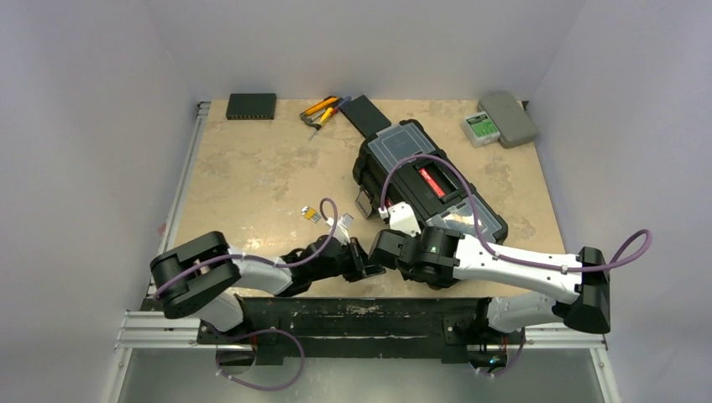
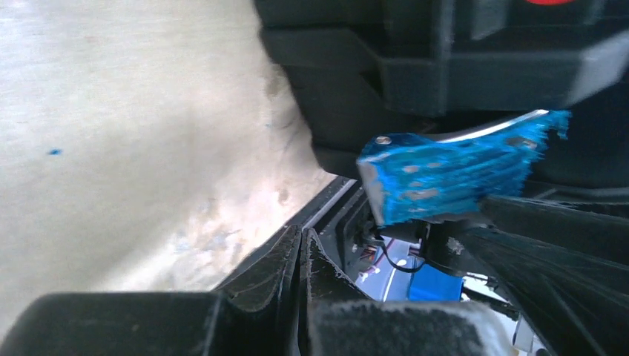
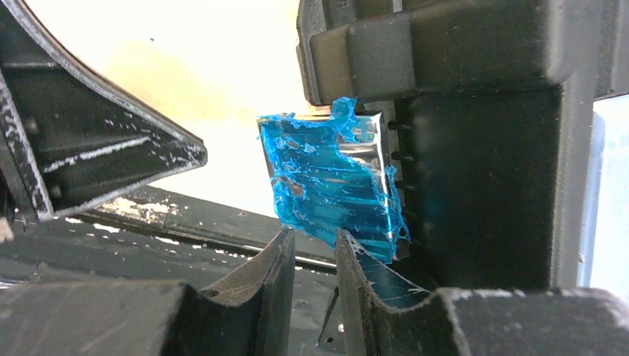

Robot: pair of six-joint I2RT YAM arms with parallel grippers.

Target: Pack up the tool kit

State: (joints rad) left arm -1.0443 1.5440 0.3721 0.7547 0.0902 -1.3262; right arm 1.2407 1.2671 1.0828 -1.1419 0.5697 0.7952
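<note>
A: Beige table (image 1: 252, 176), white walls. Toolbox (image 1: 420, 180) lies approx 3 o'clock of centre, lid looks shut. Hand tools (image 1: 323, 109) lie outside at 12.
B: Grippers?
A: Left gripper (image 2: 300, 237) pressed together, empty. Right gripper (image 3: 314, 237) a crack apart beside the blue latch (image 3: 326, 178).
B: Risk?
A: Arms crowded at 6, so they could clash.

Crowded at the near-left corner, open floor to the left

The left gripper (image 2: 303, 248) and right gripper (image 3: 311, 252) jam the large black plastic toolbox's (image 1: 428, 180) near-left corner by its blue latch (image 3: 326, 178). Left of the toolbox the beige tabletop (image 1: 252, 176) lies open, save for small scraps (image 1: 312, 213).
</note>
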